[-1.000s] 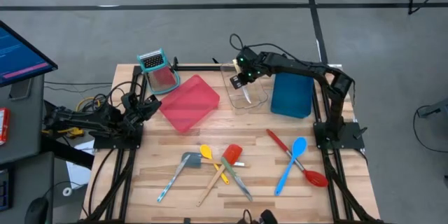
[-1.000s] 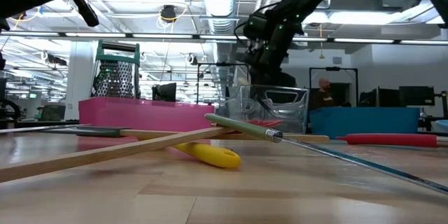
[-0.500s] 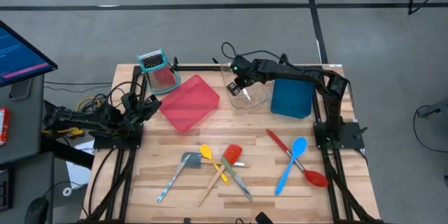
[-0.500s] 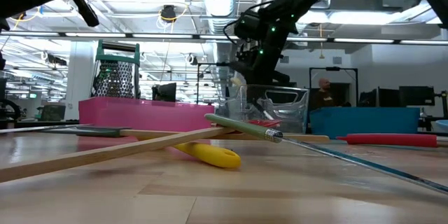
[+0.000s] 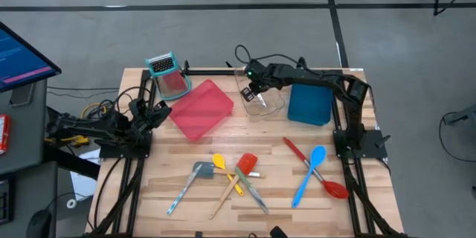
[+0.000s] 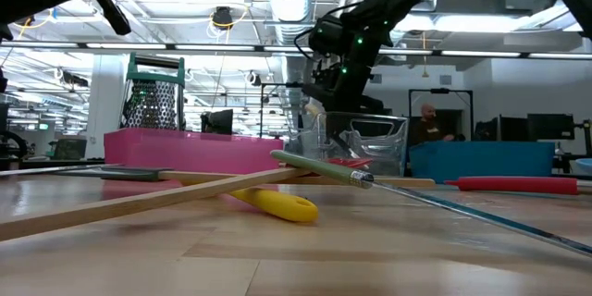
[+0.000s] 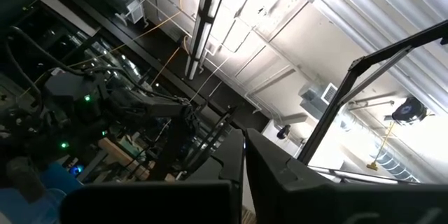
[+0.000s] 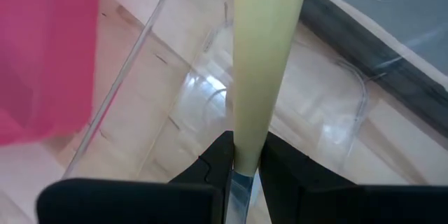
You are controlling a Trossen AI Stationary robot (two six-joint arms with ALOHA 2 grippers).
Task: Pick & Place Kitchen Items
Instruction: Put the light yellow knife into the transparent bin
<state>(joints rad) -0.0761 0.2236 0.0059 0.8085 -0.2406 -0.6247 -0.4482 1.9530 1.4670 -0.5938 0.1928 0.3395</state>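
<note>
While the left gripper (image 5: 155,114) just sits parked way off by the table's left edge (can't tell how its fingers stand), the right gripper (image 8: 241,155) is clamped on a pale-yellow-handled knife (image 8: 266,56), pinching it right where handle meets blade. It's hovering over the clear tray (image 5: 264,100), whose floor lies directly under the knife, so I'd guess the next move is basically a straight drop. Long axis runs forward out of the fingers. Room is tight sideways: the red tray (image 5: 201,109) is just beside on one side, the blue tray (image 5: 309,102) on the other. Several remaining utensils lie crossed over each other toward the front edge.
</note>
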